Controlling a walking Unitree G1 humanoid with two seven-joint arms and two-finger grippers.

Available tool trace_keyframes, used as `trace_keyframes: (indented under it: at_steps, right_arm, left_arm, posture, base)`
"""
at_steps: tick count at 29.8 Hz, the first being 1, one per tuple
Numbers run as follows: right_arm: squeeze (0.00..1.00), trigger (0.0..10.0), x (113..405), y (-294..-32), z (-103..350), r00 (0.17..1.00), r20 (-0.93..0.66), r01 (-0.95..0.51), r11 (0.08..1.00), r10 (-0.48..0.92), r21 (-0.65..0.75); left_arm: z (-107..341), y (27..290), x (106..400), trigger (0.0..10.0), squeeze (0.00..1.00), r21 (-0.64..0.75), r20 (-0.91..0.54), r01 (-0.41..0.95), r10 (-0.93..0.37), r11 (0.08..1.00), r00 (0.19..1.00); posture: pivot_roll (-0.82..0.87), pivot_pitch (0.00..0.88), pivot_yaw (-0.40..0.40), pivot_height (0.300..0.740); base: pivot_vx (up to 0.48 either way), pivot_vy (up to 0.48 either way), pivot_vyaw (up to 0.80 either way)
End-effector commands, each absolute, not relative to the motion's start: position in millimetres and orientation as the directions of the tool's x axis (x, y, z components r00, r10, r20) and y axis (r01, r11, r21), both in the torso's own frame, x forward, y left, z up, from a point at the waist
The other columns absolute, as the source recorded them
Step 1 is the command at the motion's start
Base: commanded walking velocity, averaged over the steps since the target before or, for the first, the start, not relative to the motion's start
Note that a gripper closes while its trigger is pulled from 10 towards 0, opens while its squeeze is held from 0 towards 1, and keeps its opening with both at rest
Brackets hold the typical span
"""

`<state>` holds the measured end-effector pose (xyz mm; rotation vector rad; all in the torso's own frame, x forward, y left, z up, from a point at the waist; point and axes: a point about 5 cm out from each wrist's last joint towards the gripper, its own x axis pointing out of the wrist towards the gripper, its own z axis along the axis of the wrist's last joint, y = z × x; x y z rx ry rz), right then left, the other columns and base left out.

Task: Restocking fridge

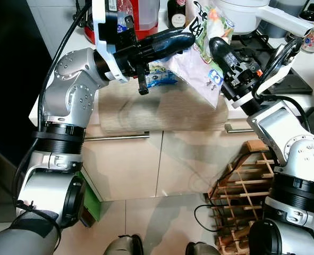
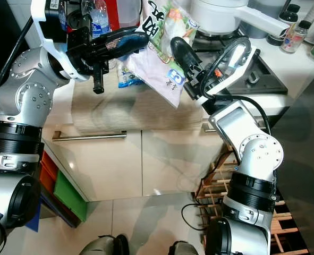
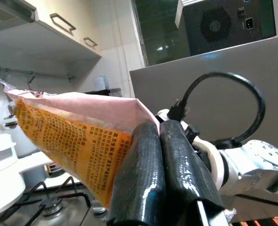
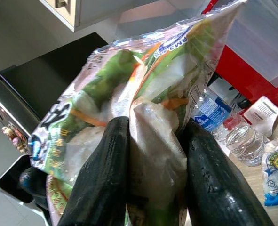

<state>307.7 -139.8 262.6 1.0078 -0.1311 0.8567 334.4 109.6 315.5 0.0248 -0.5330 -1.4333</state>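
Vegetable bag (image 1: 199, 64) is hanging above the tabletop (image 1: 162, 109), with the left gripper (image 1: 186, 38) and right gripper (image 4: 150, 155) both clamping it, so carrying it to the fridge is likely coming next

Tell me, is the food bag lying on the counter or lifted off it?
Lifted. The bag hangs above the counter, pinched between the left tool and the right tool, both shut on it.

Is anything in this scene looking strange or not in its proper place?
Yes. Both grippers clamp one food bag at once, left gripper and right gripper, so it hangs crumpled and tilted between them above the counter.
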Motion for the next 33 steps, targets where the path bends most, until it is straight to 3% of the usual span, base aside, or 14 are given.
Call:
trace_keyframes:
  at_steps: [1, 2, 3, 4, 5, 6, 7, 13, 20, 21, 23, 27, 29, 33]
  right_arm:
    - [0.0, 0.0, 299.6, -129.2, 274.1, 0.618, 0.5, -0.732, 0.211, 0.606, 0.648]
    - [0.0, 0.0, 299.3, -129.5, 274.7, 0.621, 0.501, -0.731, 0.214, 0.603, 0.648]
    - [0.0, 0.0, 299.3, -130.2, 275.0, 0.626, 0.5, -0.729, 0.22, 0.599, 0.649]
    - [0.0, 0.0, 299.7, -131.1, 274.8, 0.636, 0.496, -0.723, 0.232, 0.591, 0.651]
    - [0.0, 0.0, 299.9, -131.7, 274.5, 0.644, 0.493, -0.719, 0.241, 0.585, 0.652]
    - [0.0, 0.0, 300.9, -133.1, 274.0, 0.658, 0.488, -0.71, 0.256, 0.574, 0.656]
    - [0.0, 0.0, 302.8, -134.9, 272.3, 0.681, 0.475, -0.695, 0.286, 0.557, 0.66]
    - [0.0, 0.0, 306.9, -137.0, 264.7, 0.766, 0.404, -0.627, 0.447, 0.5, 0.638]
    - [0.0, 0.0, 306.0, -134.9, 263.6, 0.781, 0.39, -0.613, 0.475, 0.488, 0.632]
    - [0.0, 0.0, 309.2, -138.0, 259.9, 0.833, 0.337, -0.553, 0.626, 0.439, 0.55]
    - [0.0, 0.0, 311.8, -145.8, 256.5, 0.89, 0.299, -0.446, 0.796, 0.345, 0.409]
    - [0.0, 0.0, 310.6, -157.5, 253.7, 0.93, 0.296, -0.302, 0.913, 0.218, 0.275]
    - [0.0, 0.0, 305.5, -167.0, 253.1, 0.938, 0.329, -0.168, 0.973, 0.109, 0.156]
    - [0.0, 0.0, 302.3, -170.4, 250.4, 0.933, 0.354, -0.095, 0.992, 0.06, 0.082]
  left_arm:
    - [315.1, 108.6, 336.8, 0.0, 0.0, 0.308, 0.311, 0.938, -0.949, 0.16, 0.06]
    - [313.8, 109.3, 339.1, 1.6, 0.0, 0.297, 0.301, 0.939, -0.95, 0.173, 0.08]
    - [311.9, 110.4, 341.5, 4.8, 0.0, 0.286, 0.294, 0.94, -0.95, 0.187, 0.099]
    - [309.6, 111.7, 344.4, 8.7, 0.0, 0.278, 0.288, 0.937, -0.949, 0.211, 0.128]
    - [308.1, 112.7, 346.2, 8.7, 0.0, 0.274, 0.285, 0.934, -0.947, 0.228, 0.147]
    - [305.9, 114.2, 349.6, 10.0, 0.93, 0.293, 0.276, 0.916, -0.941, 0.274, 0.193]
    - [302.8, 115.9, 352.3, 10.0, 1.0, 0.297, 0.27, 0.905, -0.936, 0.303, 0.225]
    - [295.1, 124.1, 360.9, 10.0, 1.0, 0.233, 0.283, 0.887, -0.901, 0.398, 0.33]
    - [288.6, 129.9, 369.5, 10.0, 1.0, 0.195, 0.279, 0.851, -0.859, 0.488, 0.429]
    - [285.6, 136.2, 377.0, 10.0, 1.0, 0.178, 0.275, 0.789, -0.799, 0.589, 0.535]
    - [282.6, 143.1, 382.0, 10.0, 1.0, 0.124, 0.286, 0.711, -0.711, 0.692, 0.642]
    - [275.6, 139.0, 375.5, 10.0, 1.0, 0.083, 0.31, 0.648, -0.637, 0.757, 0.706]
    - [275.4, 122.9, 358.2, 10.0, 1.0, 0.028, 0.387, 0.559, -0.525, 0.828, 0.758]
    - [264.6, 102.5, 341.2, 10.0, 1.0, -0.001, 0.385, 0.548, -0.505, 0.837, 0.772]
  posture:
    - [-0.23, 0.044, 0.001, 0.74]
    - [-0.23, 0.044, 0.001, 0.74]
    - [-0.23, 0.044, 0.001, 0.74]
    - [-0.23, 0.044, 0.001, 0.74]
    - [-0.23, 0.044, 0.001, 0.74]
    - [-0.23, 0.046, -0.003, 0.74]
    - [-0.23, 0.046, -0.003, 0.74]
    - [-0.23, 0.05, -0.004, 0.74]
    - [-0.22, 0.053, -0.006, 0.74]
    - [-0.22, 0.055, -0.003, 0.74]
    - [-0.22, 0.056, -0.002, 0.74]
    - [-0.21, 0.058, -0.001, 0.74]
    - [-0.2, 0.058, 0.0, 0.74]
    - [-0.19, 0.051, -0.006, 0.74]
  base:
    - [0.0, 0.0, 0.0]
    - [0.0, 0.0, 0.0]
    - [0.0, 0.0, 0.0]
    - [0.0, 0.0, 0.0]
    - [0.0, 0.0, 0.0]
    - [0.0, 0.0, 0.0]
    - [0.0, 0.0, 0.0]
    - [0.0, 0.0, 0.0]
    - [0.0, 0.0, 0.0]
    - [0.0, 0.0, 0.0]
    - [0.0, 0.0, 0.0]
    - [0.0, 0.0, 0.0]
    - [0.0, 0.0, 0.0]
    - [0.0, 0.0, 0.0]
